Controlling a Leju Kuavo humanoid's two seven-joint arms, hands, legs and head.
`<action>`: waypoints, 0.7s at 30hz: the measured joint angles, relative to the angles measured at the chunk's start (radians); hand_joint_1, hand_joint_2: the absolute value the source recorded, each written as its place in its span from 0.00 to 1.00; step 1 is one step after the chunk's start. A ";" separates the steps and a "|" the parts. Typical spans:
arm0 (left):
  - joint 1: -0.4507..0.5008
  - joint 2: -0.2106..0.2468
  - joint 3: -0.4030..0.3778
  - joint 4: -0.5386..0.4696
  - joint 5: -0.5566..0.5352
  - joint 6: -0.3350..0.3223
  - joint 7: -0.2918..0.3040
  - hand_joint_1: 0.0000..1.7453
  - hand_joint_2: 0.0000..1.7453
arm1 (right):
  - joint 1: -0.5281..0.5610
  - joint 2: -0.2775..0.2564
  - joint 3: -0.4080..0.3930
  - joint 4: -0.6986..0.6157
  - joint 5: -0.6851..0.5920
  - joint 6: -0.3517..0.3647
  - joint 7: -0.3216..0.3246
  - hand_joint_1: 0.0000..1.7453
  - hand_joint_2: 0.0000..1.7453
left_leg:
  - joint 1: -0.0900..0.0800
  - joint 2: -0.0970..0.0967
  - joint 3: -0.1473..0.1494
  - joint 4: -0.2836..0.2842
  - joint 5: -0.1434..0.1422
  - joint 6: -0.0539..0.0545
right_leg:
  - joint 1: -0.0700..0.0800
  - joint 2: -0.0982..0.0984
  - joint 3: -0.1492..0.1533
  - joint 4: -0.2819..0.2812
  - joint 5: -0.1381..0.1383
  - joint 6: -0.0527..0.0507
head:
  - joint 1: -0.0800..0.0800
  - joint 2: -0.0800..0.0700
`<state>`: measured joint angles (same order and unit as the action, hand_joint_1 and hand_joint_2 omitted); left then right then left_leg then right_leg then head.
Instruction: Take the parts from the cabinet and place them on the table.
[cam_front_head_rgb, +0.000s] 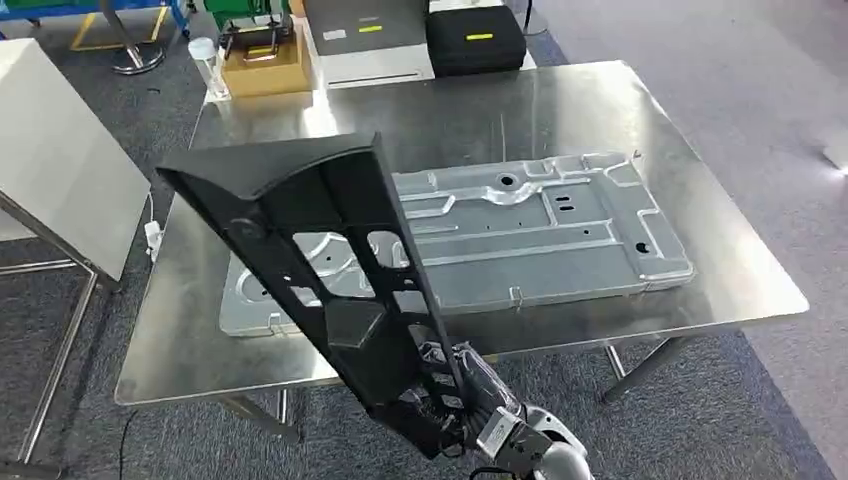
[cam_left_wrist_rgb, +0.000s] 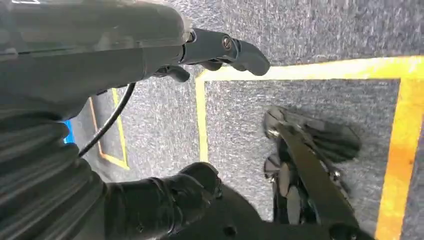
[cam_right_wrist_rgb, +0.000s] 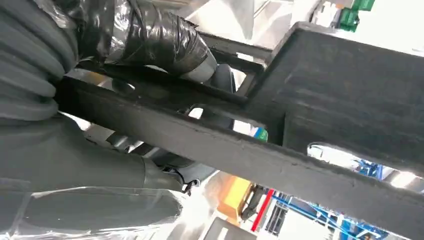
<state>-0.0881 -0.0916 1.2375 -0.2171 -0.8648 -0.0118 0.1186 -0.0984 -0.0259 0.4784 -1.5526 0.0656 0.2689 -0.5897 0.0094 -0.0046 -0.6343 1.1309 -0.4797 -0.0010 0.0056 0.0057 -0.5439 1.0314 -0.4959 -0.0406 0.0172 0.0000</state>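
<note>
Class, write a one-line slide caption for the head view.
Right hand holds a black plastic part above the steel table.

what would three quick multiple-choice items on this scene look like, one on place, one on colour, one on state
1. Where does the stamped metal panel lie?
A. on the steel table
B. on the floor
C. in a box

2. What colour is the long plastic trim part?
A. white
B. black
C. yellow

3. What is the right hand doing?
A. hanging free
B. resting on the table
C. gripping the trim part's lower end

Key: 1 A, the panel rests flat on the tabletop; 2 B, the part is black throughout; 3 C, its fingers wrap the part's lower end.
</note>
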 joint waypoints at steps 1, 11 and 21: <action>0.000 0.001 0.000 0.000 0.000 0.000 0.000 0.00 1.00 | 0.000 0.000 0.000 0.000 0.000 0.000 0.000 0.99 1.00 | -0.006 0.001 0.026 -0.079 0.051 0.012 | 0.001 -0.001 0.007 -0.001 -0.007 0.001 | 0.000 0.000; 0.000 0.002 0.001 0.000 -0.005 0.000 0.000 0.00 1.00 | -0.019 -0.002 0.001 0.008 -0.028 0.010 0.034 0.99 1.00 | -0.003 0.004 0.075 -0.129 0.030 0.044 | -0.003 0.000 -0.034 0.126 -0.068 0.043 | 0.006 0.000; -0.009 -0.001 0.001 0.000 -0.016 -0.001 0.000 0.00 1.00 | -0.113 -0.001 -0.038 0.038 -0.076 -0.031 0.088 0.99 1.00 | 0.003 -0.001 0.091 -0.109 -0.015 0.008 | -0.016 -0.005 -0.084 0.024 0.040 0.045 | 0.007 0.000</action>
<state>-0.0969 -0.0927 1.2383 -0.2171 -0.8812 -0.0126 0.1187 -0.2113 -0.0271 0.4407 -1.5145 -0.0107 0.2377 -0.5013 0.0119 -0.0058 -0.5433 1.0218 -0.4944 0.0072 -0.0104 0.0005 -0.6275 1.0551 -0.4561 0.0040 0.0244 0.0000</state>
